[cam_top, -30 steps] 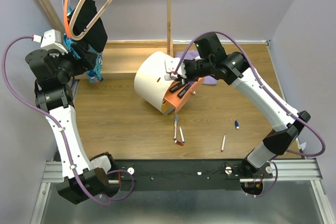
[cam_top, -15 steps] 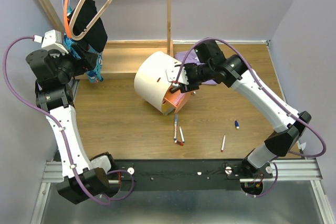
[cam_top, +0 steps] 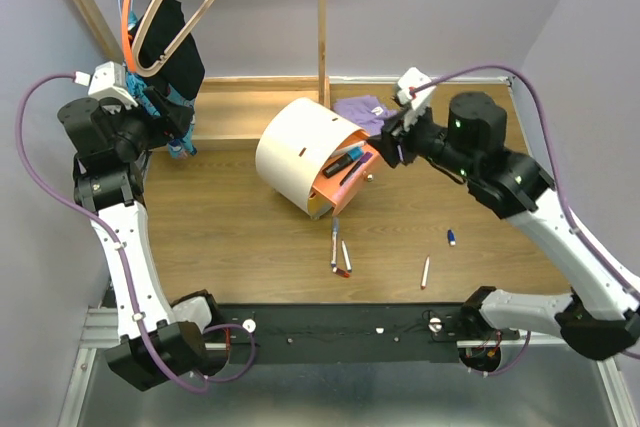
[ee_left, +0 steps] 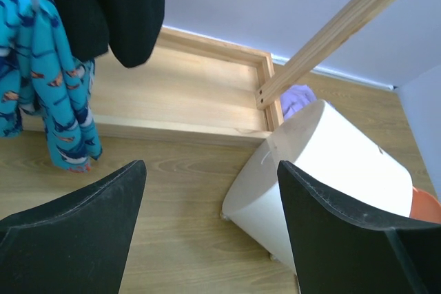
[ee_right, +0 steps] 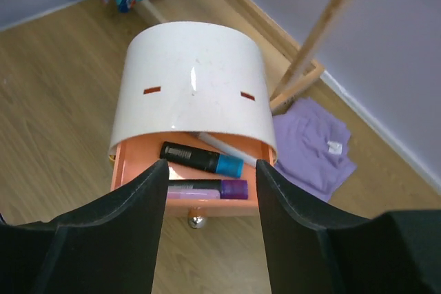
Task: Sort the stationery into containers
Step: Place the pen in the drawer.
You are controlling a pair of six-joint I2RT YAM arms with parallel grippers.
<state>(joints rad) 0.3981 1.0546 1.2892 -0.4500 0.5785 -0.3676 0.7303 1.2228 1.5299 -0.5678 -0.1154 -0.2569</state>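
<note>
Currently the right fingers (ee_right: pixel 138 225) are spread and empty, hovering in front of the orange drawer (cam_top: pixel 330 190) of the cream drum container (cam_top: pixel 295 152), which sits at mid-desk toward the far edge. The left fingers (ee_left: pixel 69 239) are also spread and empty, high at the far-left corner near the wooden tray (ee_left: pixel 172 94).

Drawer is open. It holds a black-and-blue marker (ee_right: pixel 201 158), a purple marker (ee_right: pixel 207 189) and a white pen (ee_right: pixel 220 144) at the back.

Still loose on the desk (cam_top: pixel 230 237), toward the near edge:
- dark-tipped pen (cam_top: pixel 334 244), white pen (cam_top: pixel 346 256) and small red piece, just beside each other
- lone white pen (cam_top: pixel 426 272), to their right
- small blue piece (cam_top: pixel 452 237), too small to identify

Step in hand, as I judge it: fetch the next loose item with the right arm.
- Take the lone white pen first, since it has no neighbour to knock.
- Straddle the shaft crosswise and pinch at mid-length.
- Come down square to the desk so the pen does not roll.
- The drum appears tilted, though the top view is not conclusive, so release low inside the drawer, lengthwise with the markers.
</note>
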